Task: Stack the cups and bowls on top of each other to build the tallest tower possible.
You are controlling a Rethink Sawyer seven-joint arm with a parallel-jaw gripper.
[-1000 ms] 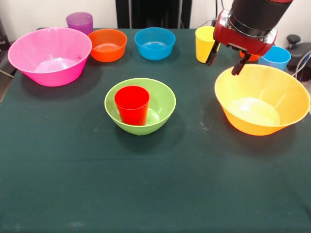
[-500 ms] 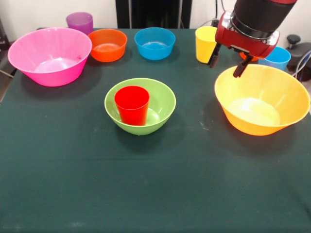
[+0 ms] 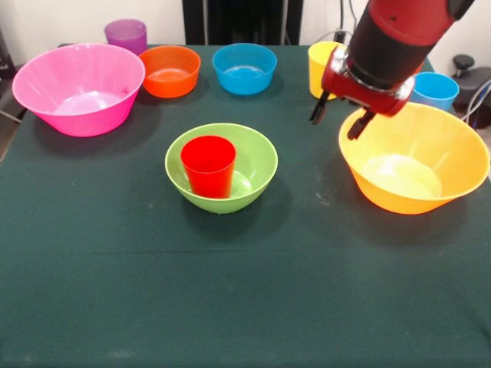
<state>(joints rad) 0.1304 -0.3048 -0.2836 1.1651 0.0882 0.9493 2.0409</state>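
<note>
A red cup (image 3: 208, 165) stands upright inside the lime green bowl (image 3: 257, 157) at the table's middle. The large yellow-orange bowl (image 3: 418, 161) sits at the right. My gripper (image 3: 336, 119) is open and empty, hanging just over that bowl's left rim, one finger outside it and one over it. Behind the arm stand a yellow cup (image 3: 318, 65) and a light blue cup (image 3: 436, 90). The large pink bowl (image 3: 77, 88), purple cup (image 3: 126, 34), small orange bowl (image 3: 169, 70) and small blue bowl (image 3: 245, 67) line the far side. The orange cup is hidden.
The dark green table cloth (image 3: 230, 291) covers the table. Dark equipment (image 3: 472, 80) and cables lie off the table's right edge.
My gripper has moved down and to the left, from above the yellow-orange bowl's far rim to its left rim. It stayed open. Cups and bowls have not moved.
</note>
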